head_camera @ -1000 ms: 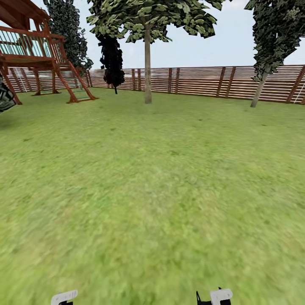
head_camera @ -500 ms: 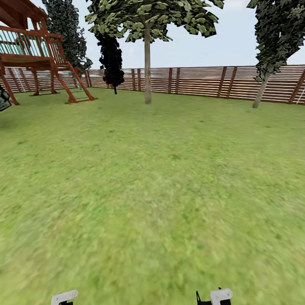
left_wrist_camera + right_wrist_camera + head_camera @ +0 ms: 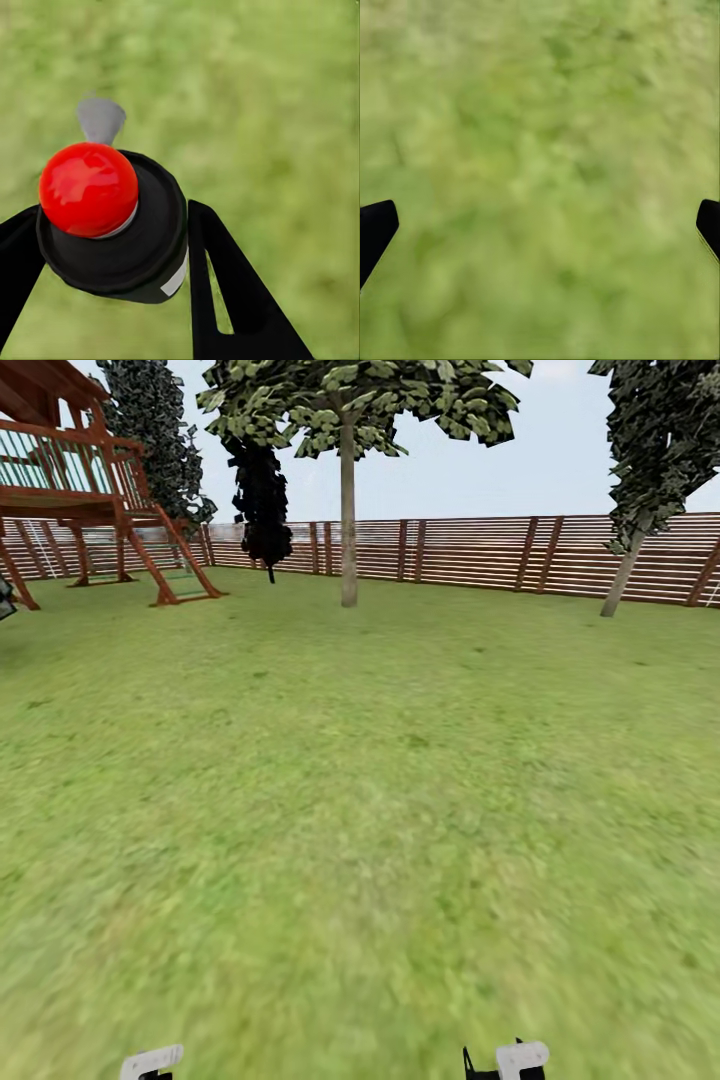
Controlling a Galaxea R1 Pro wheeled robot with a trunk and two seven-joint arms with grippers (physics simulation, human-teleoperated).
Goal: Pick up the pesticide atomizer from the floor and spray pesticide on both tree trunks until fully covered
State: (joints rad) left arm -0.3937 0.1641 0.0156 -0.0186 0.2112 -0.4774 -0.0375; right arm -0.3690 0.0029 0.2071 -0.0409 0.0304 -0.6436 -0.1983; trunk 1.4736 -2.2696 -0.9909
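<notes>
Head view: I see open lawn [image 3: 360,810], a slatted fence [image 3: 480,555] at the far edge, one pale-trunked tree [image 3: 348,510] ahead and a second, leaning one [image 3: 625,570] far right. A wooden play tower [image 3: 90,490] stands far left.

Left wrist view: my left gripper [image 3: 112,247] has its jaws pinching the pesticide atomizer [image 3: 112,225], red cap up, held above grass.

Right wrist view: my right gripper [image 3: 540,225] has jaws spread wide over bare grass.
</notes>
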